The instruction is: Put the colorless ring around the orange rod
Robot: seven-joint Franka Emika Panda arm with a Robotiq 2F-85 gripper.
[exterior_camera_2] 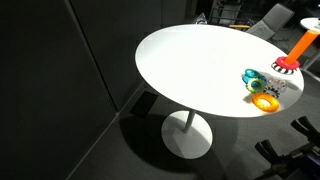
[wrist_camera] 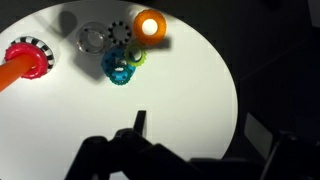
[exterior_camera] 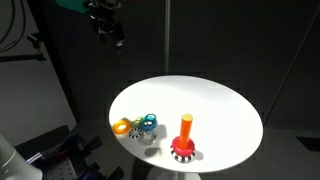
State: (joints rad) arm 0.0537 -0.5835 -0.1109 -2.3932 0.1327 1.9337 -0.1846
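The colorless ring (wrist_camera: 93, 38) lies flat on the round white table (wrist_camera: 190, 90), in a cluster with a teal-blue ring (wrist_camera: 118, 66) and a yellow ring (wrist_camera: 150, 25). In an exterior view it is a faint greyish ring (exterior_camera: 145, 138). The orange rod (exterior_camera: 186, 126) stands upright on its red base (exterior_camera: 184, 152), to one side of the cluster; it also shows in an exterior view (exterior_camera_2: 303, 45) and the wrist view (wrist_camera: 8, 75). My gripper (wrist_camera: 200, 130) is open and empty. It hangs high above the table's far side (exterior_camera: 108, 32), well clear of the rings.
A small dark gear-like piece (wrist_camera: 120, 32) and a green bit (wrist_camera: 135, 55) lie among the rings. The table stands on a single pedestal (exterior_camera_2: 187, 130). Dark curtains surround it. Equipment and chairs stand beyond the table edge (exterior_camera_2: 262, 18).
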